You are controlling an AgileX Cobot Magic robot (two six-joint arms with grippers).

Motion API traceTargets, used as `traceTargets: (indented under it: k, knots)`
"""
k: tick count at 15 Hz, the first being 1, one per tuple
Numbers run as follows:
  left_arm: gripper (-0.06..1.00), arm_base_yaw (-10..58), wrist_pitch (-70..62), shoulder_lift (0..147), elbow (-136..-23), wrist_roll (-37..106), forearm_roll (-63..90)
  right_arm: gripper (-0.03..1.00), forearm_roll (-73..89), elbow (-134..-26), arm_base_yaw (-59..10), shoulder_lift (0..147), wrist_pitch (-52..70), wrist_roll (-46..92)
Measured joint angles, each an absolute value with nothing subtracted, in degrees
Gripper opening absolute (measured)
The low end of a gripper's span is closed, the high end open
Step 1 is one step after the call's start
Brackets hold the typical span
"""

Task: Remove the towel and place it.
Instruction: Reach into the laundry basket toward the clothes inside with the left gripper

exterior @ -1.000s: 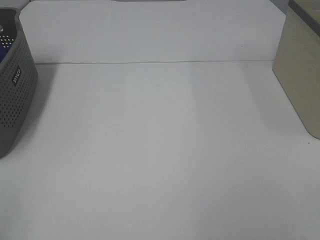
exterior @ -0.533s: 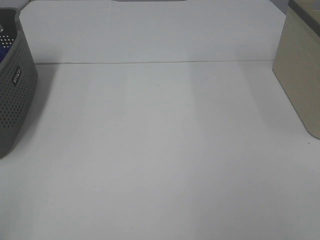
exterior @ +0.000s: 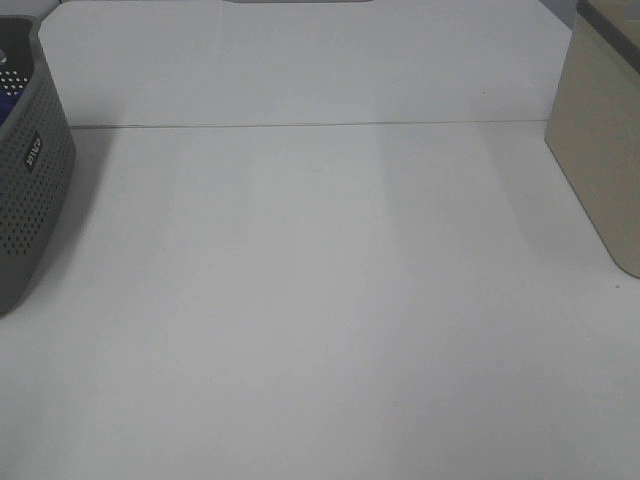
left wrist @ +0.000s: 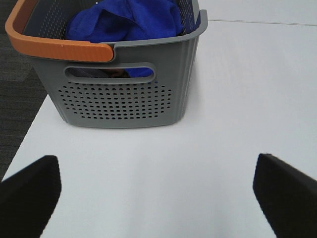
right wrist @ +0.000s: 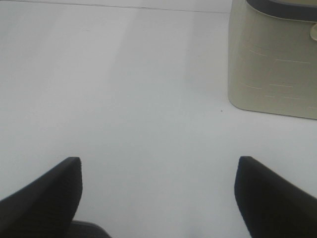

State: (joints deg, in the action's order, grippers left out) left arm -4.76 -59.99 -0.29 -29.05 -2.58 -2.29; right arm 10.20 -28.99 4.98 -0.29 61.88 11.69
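Towel (left wrist: 126, 20) is sitting bunched in grey basket (left wrist: 124, 101); left gripper (left wrist: 156, 191) and right gripper (right wrist: 158, 183) are hanging over table (exterior: 320, 300), jaws spread, empty.

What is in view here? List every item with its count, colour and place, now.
towel: one, royal blue, bunched up inside the basket
basket: one, grey perforated walls with an orange handle, on the table at its left edge
container: one, beige with a dark top rim, at the table's right edge
table: one, white, under everything else
left gripper: one, black fingers, open, over bare table facing the basket, holding nothing
right gripper: one, black fingers, open, over bare table near the container, holding nothing
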Motion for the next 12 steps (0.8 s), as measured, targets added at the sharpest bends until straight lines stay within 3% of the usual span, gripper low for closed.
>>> traceTargets:
  k: [9,12]
  knots:
    - [0.99,-4.8,-60.0,-0.3,-29.0,-2.4,-2.2,0.81,10.2,-29.0,5.0,-0.3,61.9,11.7]
    - [0.99,-4.8,-63.3,5.2,-32.8,3.4,-2.1,0.81,10.2,-29.0,5.0,-0.3,61.9,11.7]
